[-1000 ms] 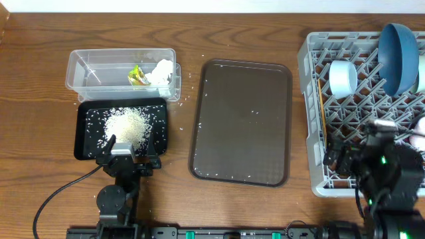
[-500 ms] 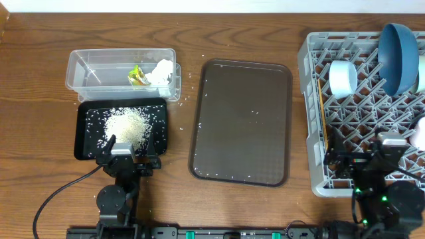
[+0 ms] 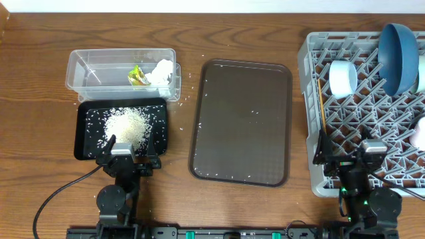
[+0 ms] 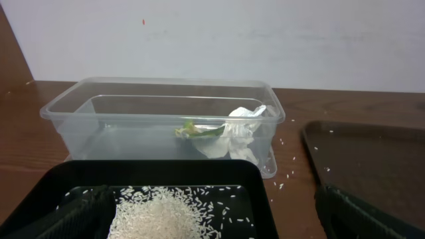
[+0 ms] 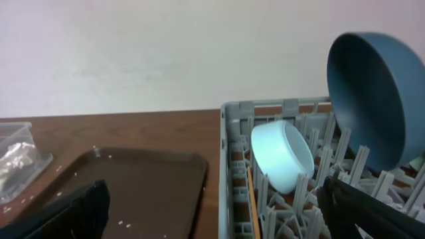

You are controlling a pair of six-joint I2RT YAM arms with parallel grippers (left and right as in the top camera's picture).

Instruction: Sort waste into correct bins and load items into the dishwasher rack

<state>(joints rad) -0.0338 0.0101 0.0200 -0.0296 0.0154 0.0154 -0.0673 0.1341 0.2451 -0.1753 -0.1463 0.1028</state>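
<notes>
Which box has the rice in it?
The shallow black tray holds the rice. The clear tub beside it has only a napkin and wrapper.

Left arm point(image 3: 118, 174) and right arm point(image 3: 364, 189) low, jaws wide, empty.

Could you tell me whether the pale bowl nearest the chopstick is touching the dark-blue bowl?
Apart. The overhead view shows pegs of the rack between the pale bowl and the dark-blue bowl; the right wrist view agrees.
</notes>
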